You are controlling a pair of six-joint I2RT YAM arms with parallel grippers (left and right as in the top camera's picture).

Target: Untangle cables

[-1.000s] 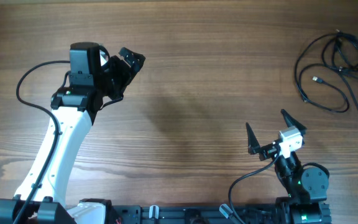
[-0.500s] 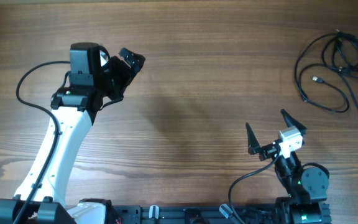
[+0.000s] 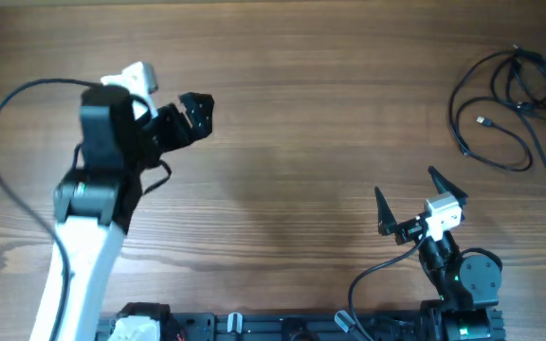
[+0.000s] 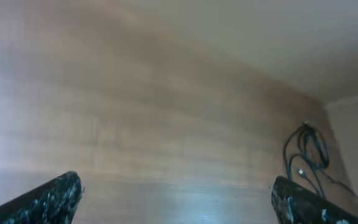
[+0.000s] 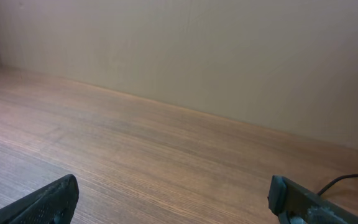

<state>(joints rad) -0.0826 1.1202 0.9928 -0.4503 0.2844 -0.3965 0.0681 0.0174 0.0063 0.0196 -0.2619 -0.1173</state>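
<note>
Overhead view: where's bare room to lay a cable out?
The table is bare all across the middle, between the left gripper and the right gripper. Only the far right corner is crowded, by the cables.

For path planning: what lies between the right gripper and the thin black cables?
Overhead: only bare wooden table between right gripper and thin black cables.

- We are looking at what seems a robotics lab bench.
- We are seeing a left arm (image 3: 88, 227) and right arm (image 3: 463, 275) at a wooden table (image 3: 292, 123), plain wall (image 5: 229, 50) behind.
</note>
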